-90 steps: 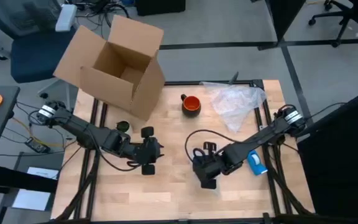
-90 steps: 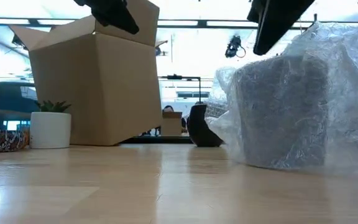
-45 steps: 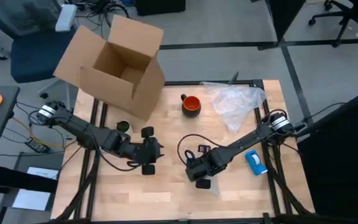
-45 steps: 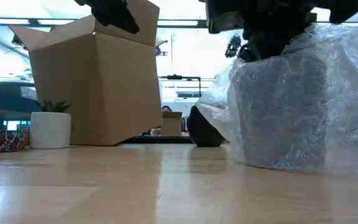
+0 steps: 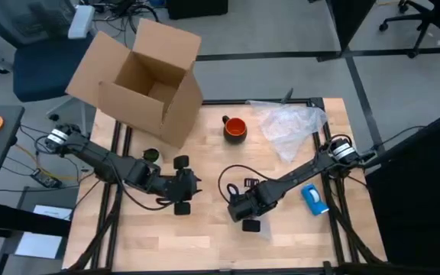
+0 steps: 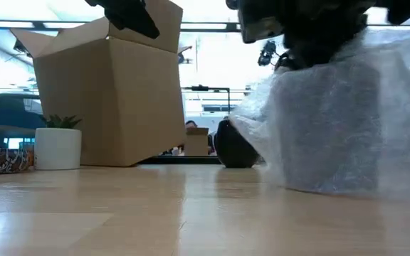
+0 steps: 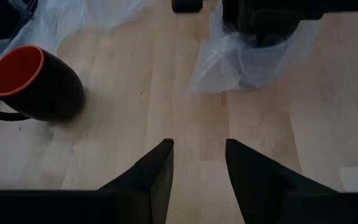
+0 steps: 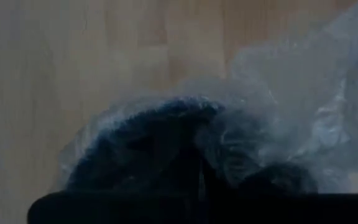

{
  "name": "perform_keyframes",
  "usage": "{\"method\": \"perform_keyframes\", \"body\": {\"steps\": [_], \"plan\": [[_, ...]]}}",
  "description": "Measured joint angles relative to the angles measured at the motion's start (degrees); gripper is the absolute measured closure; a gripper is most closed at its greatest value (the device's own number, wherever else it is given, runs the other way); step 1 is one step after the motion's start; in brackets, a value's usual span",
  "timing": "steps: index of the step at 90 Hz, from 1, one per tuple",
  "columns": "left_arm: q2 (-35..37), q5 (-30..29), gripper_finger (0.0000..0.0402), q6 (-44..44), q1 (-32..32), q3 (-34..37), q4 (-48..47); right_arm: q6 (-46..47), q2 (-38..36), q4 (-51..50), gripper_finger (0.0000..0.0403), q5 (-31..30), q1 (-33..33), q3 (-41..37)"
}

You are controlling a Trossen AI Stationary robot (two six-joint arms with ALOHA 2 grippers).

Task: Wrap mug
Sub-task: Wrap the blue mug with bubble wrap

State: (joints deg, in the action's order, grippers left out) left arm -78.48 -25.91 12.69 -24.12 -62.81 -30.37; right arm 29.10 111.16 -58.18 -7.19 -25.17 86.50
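Upright black mug with an orange-red inside (image 5: pixel 235 128), unwrapped.

My high camera looks straight down on the whole table (image 5: pixel 205 237) from well above, taking in both arms, the cardboard box (image 5: pixel 140 80) at the far left corner and the mug (image 5: pixel 235 128). My low camera sits at table-top height, looking level across the wood into the room, and it shares that box (image 6: pixel 112 99) and the dark mug (image 6: pixel 232 146) with the overhead view. My left wrist camera looks down past the left tool (image 7: pixel 197 168) onto the mug (image 7: pixel 33 84) close by, while my right wrist camera is pressed near crumpled bubble wrap (image 8: pixel 229 143).
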Motion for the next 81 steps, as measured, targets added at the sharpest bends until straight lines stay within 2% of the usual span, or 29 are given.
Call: {"method": "perform_keyframes", "body": {"steps": [21,35,55,81], "plan": [[0.0,0.0,0.0273,0.0,0.0,0.0,0.0,2.1,0.0,-11.1,0.0403,-0.2,-2.0,8.2],[0.0,0.0,0.0273,0.0,0.0,0.0,0.0,1.5,-0.1,-11.9,0.0403,-6.2,-3.6,11.4],[0.0,0.0,0.0273,0.0,0.0,0.0,0.0,3.2,-0.1,-13.3,0.0403,-8.6,-3.3,9.7],[0.0,0.0,0.0273,-0.4,0.0,0.0,0.0,5.9,-0.2,-9.5,0.0403,-4.5,-2.1,1.8]]}}
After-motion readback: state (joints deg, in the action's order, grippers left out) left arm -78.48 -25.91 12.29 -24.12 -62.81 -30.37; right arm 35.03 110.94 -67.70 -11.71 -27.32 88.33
